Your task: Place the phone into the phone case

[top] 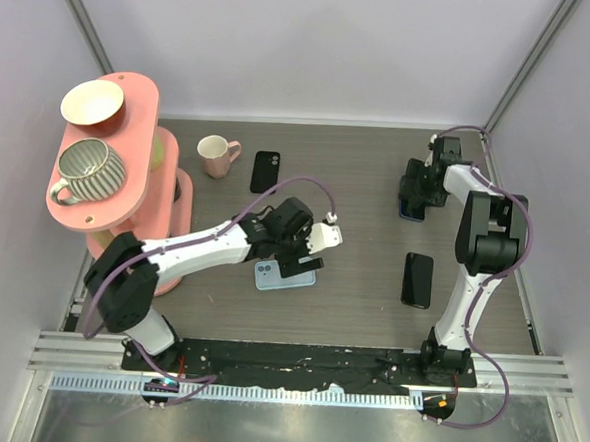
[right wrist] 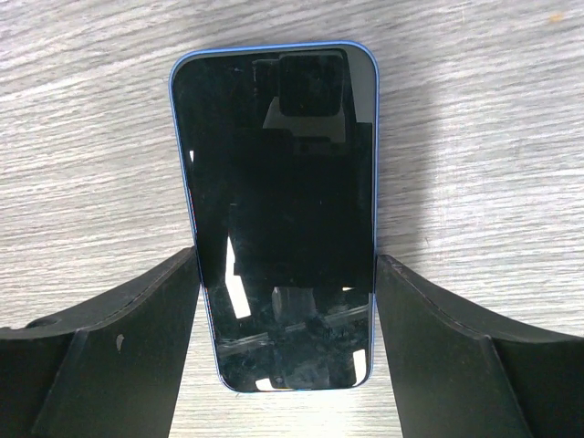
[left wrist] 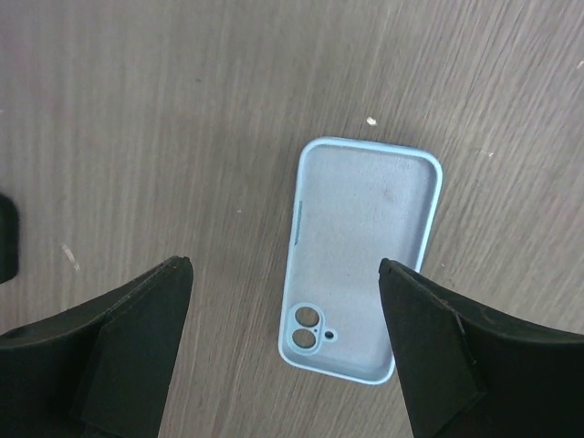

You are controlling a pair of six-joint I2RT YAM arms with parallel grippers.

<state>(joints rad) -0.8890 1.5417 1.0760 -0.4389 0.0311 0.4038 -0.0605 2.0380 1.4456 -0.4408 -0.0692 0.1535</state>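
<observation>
Nothing seated yet: right gripper (right wrist: 286, 260) pinches the phone (right wrist: 274, 173) by its long sides at two o'clock, flat on the table (right wrist: 91, 137) — left gripper (left wrist: 283, 262) hangs wide over the empty phone case (left wrist: 365, 228), mid-table

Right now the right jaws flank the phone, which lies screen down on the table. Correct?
No: the phone lies screen up, its black glass showing in the right wrist view. The jaws of the right gripper do flank it.

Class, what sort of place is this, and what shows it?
Likely a robot lab test cell: the left arm and right arm bolted to a rail, plain enclosing walls, staged pink shelf.
</observation>
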